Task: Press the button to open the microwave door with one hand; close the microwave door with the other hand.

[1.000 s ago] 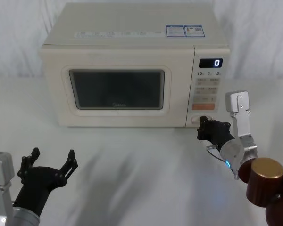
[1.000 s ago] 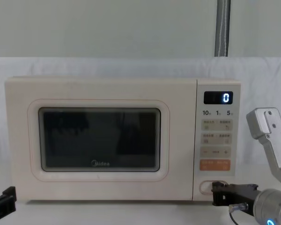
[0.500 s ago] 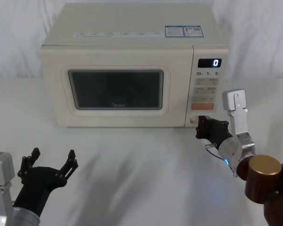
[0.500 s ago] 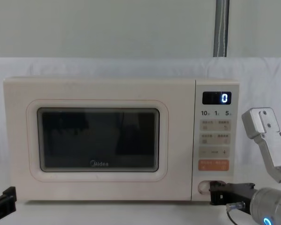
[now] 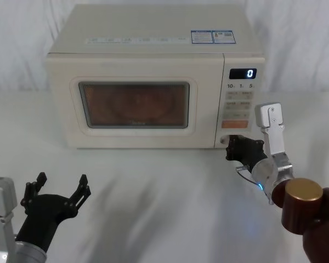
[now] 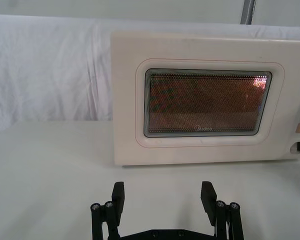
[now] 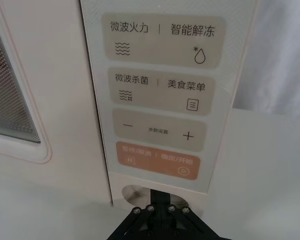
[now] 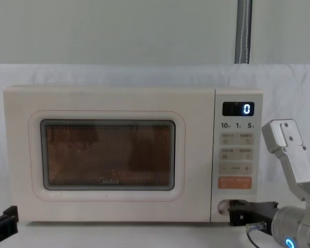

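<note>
Microwave: cream body, stood on the white-draped bench (image 5: 164,192), facing the robot. The microwave door (image 5: 132,104) filled the front to the left of the narrow control panel (image 5: 239,104); its window glowed orange, lit from inside. From the head and chest views I could not tell whether the door sat flush or had sprung ajar.

The button (image 7: 132,192): cream oval at the foot of the control panel, directly under the orange rectangular key (image 7: 155,160). Display (image 8: 238,108) read "0".

Right tool (image 5: 234,148): black, blue ring light on the wrist, reached in low from the right, tips against the button. Fingers drawn together to a point, gripping nothing.

Left tool (image 5: 59,189): black, low at the near left of the bench, well apart from the microwave. Fingers (image 6: 118,195) spread wide, nothing between them; pointed toward the door.
</note>
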